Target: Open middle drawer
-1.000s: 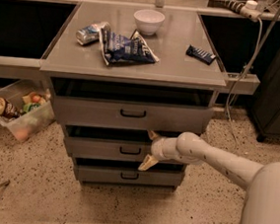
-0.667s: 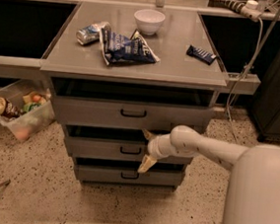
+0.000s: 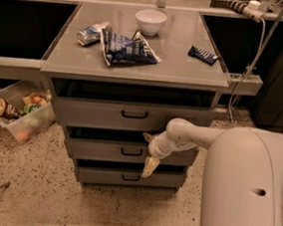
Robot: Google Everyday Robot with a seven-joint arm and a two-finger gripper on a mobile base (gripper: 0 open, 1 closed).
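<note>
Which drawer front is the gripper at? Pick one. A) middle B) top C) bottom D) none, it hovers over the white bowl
A: the gripper is at the front of the middle drawer, just right of its black handle.

Speckled terrazzo floor (image 3: 38, 195). Grey drawer cabinet (image 3: 181, 69) between dark side bays. Clear plastic bin (image 3: 19, 113) on floor, left. Dim warm light.

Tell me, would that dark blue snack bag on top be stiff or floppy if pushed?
Probably floppy: the snack bag looks crumpled and lies flat on the cabinet top. Likely light, so a push should slide or scrunch it rather than tip it. The hand is below it, at the middle drawer front.
</note>
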